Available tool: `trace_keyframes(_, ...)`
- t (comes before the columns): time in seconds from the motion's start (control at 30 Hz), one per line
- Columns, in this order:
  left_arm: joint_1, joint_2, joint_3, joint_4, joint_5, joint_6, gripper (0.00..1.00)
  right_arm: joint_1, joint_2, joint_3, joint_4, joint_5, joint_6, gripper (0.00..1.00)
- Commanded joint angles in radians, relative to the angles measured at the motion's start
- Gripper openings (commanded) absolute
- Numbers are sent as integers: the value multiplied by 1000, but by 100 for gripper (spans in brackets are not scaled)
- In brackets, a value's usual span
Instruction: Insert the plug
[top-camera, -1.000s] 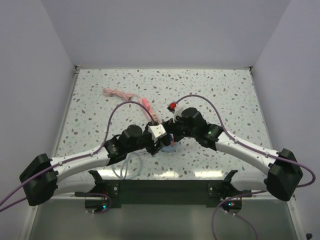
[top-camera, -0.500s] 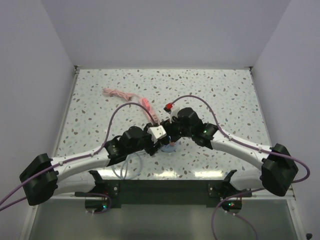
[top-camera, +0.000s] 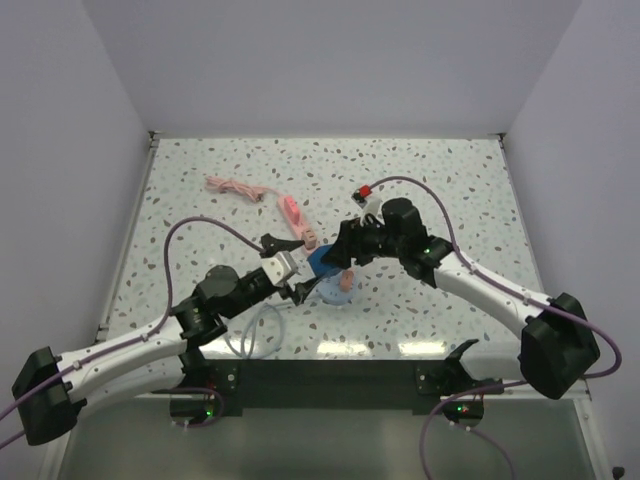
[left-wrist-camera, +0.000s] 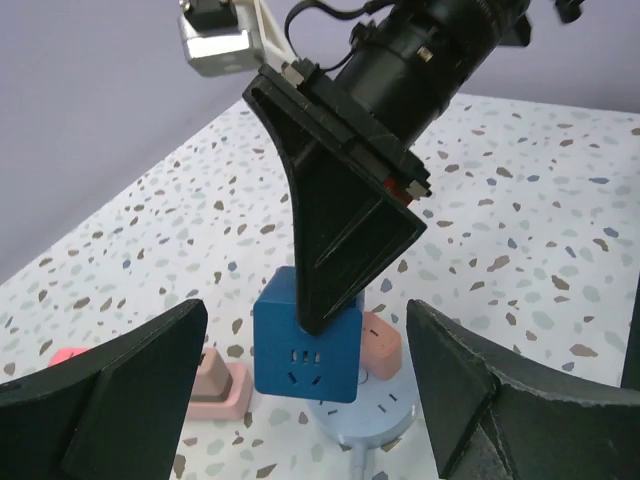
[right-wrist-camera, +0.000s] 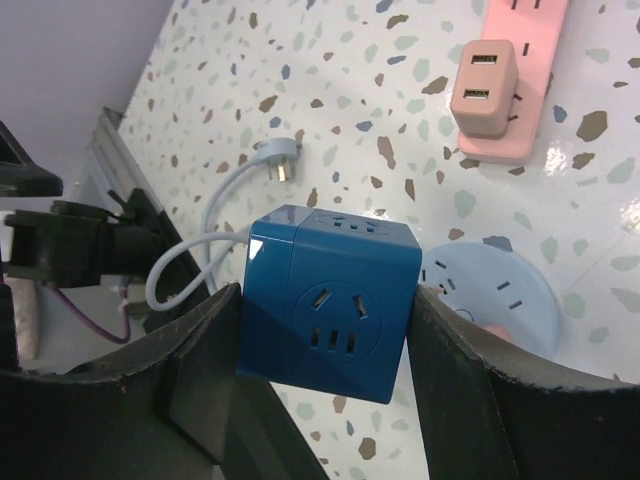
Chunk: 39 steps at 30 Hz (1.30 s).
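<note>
- Fingers of the right gripper (right-wrist-camera: 325, 300) pinch the blue cube plug (left-wrist-camera: 305, 352) from two opposite sides, one black pad against each.
- In the left wrist view, one of those fingers comes down from above and covers the cube's upper right edge.
- The cube hangs over a pale blue round socket base (right-wrist-camera: 505, 300) on the speckled table (top-camera: 450, 170). From these angles it is hard to tell whether its underside touches the base or sits just above it.
- The left gripper (left-wrist-camera: 305, 310) is spread wide and holds nothing. The cube lies ahead of it, between the lines of its two fingers and clear of both.
- The cube faces in view carry socket slots. Any lettering on them is too small to read.
- A small pink piece (left-wrist-camera: 382, 340) sits on the round base just beside the cube.
- A pink power strip (top-camera: 290, 212) lies farther back on the table with a pink USB charger (right-wrist-camera: 485, 90) on it. The charger's two ports face up.
- A white plug (right-wrist-camera: 283, 168) on a white cable lies near the table's front edge.
</note>
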Motion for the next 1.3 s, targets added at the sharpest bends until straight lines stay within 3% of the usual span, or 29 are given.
trace_keyframes(0.0, 3, -28, -22, 87, 81, 40, 86, -29, -49, -39, 187, -157, 108, 0)
trace_keyframes(0.3, 13, -85, -57, 119, 90, 37, 89, -78, -155, -91, 376, -226, 295, 0)
trace_keyframes(0.5, 18, -94, -77, 177, 100, 33, 100, -87, -213, -116, 468, -275, 402, 0)
trace_keyframes(1.03, 18, 24, -80, 418, 113, 30, 100, -87, -216, -202, 692, -360, 576, 0)
trace_keyframes(1.1, 18, 41, -74, 437, 124, 34, 99, -85, -216, -209, 704, -364, 585, 0)
trace_keyframes(1.2, 19, 78, -60, 441, 156, 45, 84, -87, -213, -217, 720, -374, 596, 0)
trace_keyframes(1.27, 19, 99, -54, 440, 175, 54, 69, -87, -210, -219, 712, -374, 591, 0)
